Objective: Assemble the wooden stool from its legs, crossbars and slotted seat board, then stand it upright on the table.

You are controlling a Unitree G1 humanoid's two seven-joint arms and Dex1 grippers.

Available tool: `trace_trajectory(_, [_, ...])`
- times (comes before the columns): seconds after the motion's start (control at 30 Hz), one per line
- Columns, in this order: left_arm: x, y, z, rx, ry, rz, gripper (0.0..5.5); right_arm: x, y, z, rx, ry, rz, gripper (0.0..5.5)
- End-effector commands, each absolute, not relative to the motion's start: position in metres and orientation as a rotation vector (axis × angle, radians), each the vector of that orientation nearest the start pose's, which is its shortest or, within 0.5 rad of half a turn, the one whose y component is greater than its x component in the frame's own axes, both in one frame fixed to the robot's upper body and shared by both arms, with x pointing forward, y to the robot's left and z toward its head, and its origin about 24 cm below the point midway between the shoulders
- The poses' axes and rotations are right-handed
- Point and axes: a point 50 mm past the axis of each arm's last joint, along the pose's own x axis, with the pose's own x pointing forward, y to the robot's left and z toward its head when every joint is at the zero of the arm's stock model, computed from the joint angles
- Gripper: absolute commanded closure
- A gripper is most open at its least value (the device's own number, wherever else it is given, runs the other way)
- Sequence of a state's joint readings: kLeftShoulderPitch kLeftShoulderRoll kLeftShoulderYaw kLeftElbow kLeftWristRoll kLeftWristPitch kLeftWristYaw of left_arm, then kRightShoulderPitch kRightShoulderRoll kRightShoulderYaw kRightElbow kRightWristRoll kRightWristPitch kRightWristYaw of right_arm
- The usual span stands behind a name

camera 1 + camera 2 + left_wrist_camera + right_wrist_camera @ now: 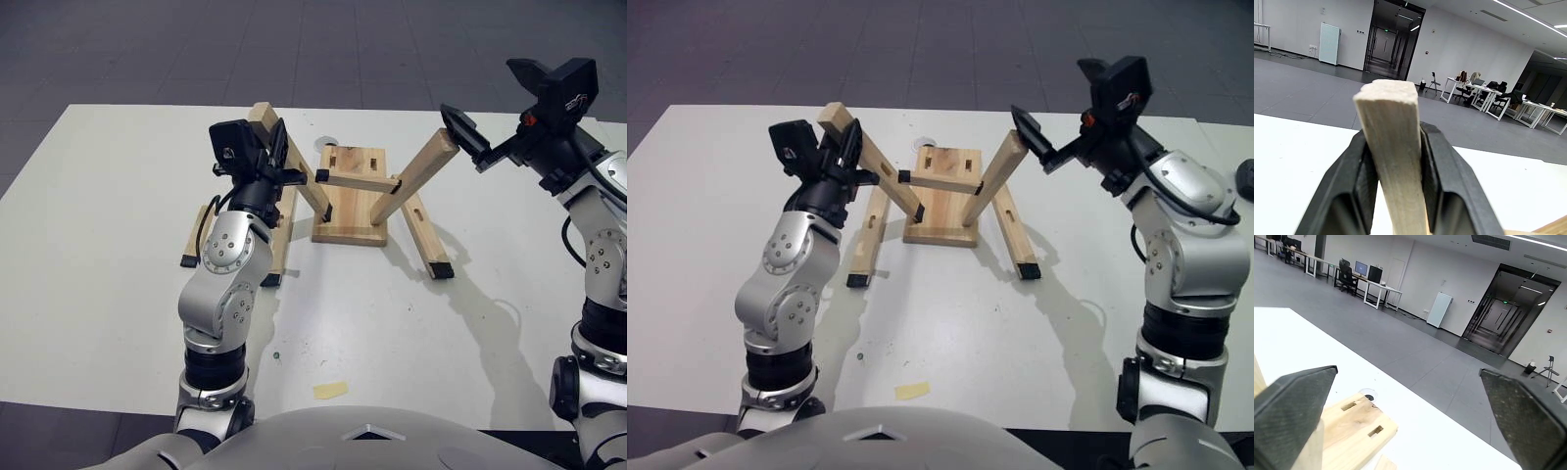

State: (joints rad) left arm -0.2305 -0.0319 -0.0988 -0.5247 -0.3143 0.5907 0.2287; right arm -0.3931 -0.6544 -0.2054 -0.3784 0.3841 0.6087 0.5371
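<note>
The slotted seat board (355,162) lies flat on the white table (118,196), its long axis running away from the robot. Two legs rise from it in a V. The left leg (312,186) has its dark-tipped lower end at the board's left edge, and it slants up and outward to the left. The right leg (416,176) rises from the board's near right corner and slants up to the right. A crossbar (358,181) juts from the right leg toward the left one above the board, roughly level.

The left pincer (1396,166) is clamped on the left leg's upper end, with bare wood standing out past its fingers. The right pincer (462,132) is spread wide at the top of the right leg, with one finger (1295,401) just beside the wood.

A spare leg (428,240) lies flat just right of the board, black cap toward the robot. Two more pieces (278,245) lie left of the board, pointing the same way and partly hidden by the left arm.
</note>
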Motion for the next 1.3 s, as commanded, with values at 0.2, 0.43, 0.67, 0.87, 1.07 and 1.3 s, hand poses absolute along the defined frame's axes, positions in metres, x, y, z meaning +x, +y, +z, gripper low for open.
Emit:
trace_trajectory(0.2, [0.264, 0.104, 0.129, -0.133, 0.037, -0.084, 4.45, 0.286, -0.207, 0.195, -0.408, -0.012, 0.527, 0.10])
trace_trajectory(0.43, [0.261, 0.095, 0.125, -0.095, 0.037, -0.139, 4.45, 0.288, -0.201, 0.192, -0.421, -0.019, 0.542, 0.10])
trace_trajectory(0.67, [0.259, 0.098, 0.106, -0.040, 0.086, -0.140, 4.45, 0.293, -0.200, 0.187, -0.436, -0.003, 0.527, 0.10])
trace_trajectory(0.87, [0.259, 0.093, 0.100, 0.003, 0.093, -0.165, 4.45, 0.296, -0.195, 0.183, -0.443, 0.002, 0.537, 0.10])
trace_trajectory(1.07, [0.266, 0.090, 0.104, 0.006, 0.083, -0.159, 4.45, 0.293, -0.186, 0.185, -0.429, -0.020, 0.593, 0.10])
trace_trajectory(1.3, [0.266, 0.078, 0.108, 0.020, 0.082, -0.217, 4.45, 0.287, -0.177, 0.188, -0.412, -0.045, 0.663, 0.10])
